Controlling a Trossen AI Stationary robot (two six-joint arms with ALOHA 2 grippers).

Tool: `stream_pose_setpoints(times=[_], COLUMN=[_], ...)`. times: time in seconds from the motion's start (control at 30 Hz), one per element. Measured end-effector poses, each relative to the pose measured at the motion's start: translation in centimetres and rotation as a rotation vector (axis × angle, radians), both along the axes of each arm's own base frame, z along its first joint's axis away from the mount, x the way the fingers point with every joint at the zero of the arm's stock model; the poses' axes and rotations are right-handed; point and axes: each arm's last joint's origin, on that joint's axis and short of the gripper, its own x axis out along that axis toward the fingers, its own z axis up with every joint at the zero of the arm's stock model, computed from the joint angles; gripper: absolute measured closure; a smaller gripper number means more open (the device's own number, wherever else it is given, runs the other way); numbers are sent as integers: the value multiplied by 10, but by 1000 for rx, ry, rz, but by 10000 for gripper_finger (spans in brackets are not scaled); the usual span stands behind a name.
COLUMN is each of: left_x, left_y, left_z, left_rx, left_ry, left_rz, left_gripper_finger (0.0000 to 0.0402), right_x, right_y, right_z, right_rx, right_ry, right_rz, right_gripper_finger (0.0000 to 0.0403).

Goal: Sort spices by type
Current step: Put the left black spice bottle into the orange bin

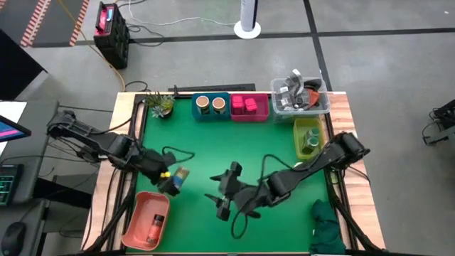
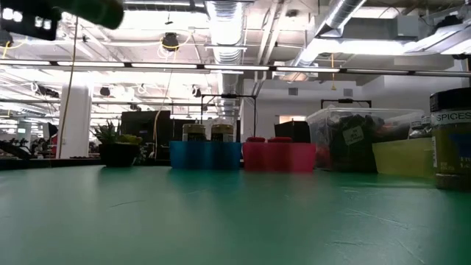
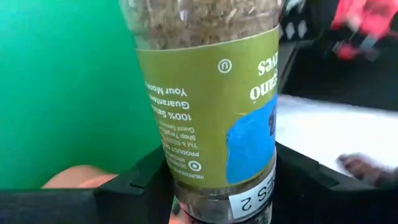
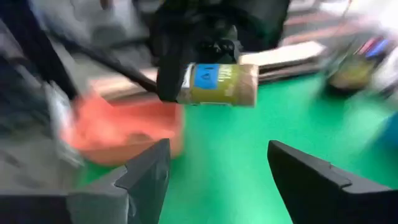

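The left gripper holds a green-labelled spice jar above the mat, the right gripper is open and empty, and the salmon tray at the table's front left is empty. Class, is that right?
Not quite. The high view shows the salmon tray already holds one jar. The rest stands: the left gripper is shut on the green-labelled spice jar, and the right gripper is open and empty.

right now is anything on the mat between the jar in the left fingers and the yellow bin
Yes: the right gripper and its arm lie across the mat between the green-labelled jar, held by the left gripper, and the yellow bin. Otherwise the mat shows bare.
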Motion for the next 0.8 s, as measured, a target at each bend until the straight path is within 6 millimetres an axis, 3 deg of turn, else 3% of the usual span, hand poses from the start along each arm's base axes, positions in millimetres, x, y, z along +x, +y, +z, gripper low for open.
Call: stream_pose_setpoints(times=[0.13,0.23,0.43,0.8], left_x=[12,19,28,32], left_y=[11,16,20,22], left_z=[2,5,19,28], left_rx=[-104,-168,-293,-369], left_ry=[-2,-17,-143,-208], left_rz=[77,108,91,73], left_gripper_finger=[192,192,192,191], right_x=[18,31,46,47], right_y=[8,10,0,-1], right_z=[2,0,-4,10], right_rx=[-415,-600,-640,-874], right_ry=[164,216,242,263], right_rz=[-11,-42,-19,41], right_gripper_finger=[113,113,112,112])
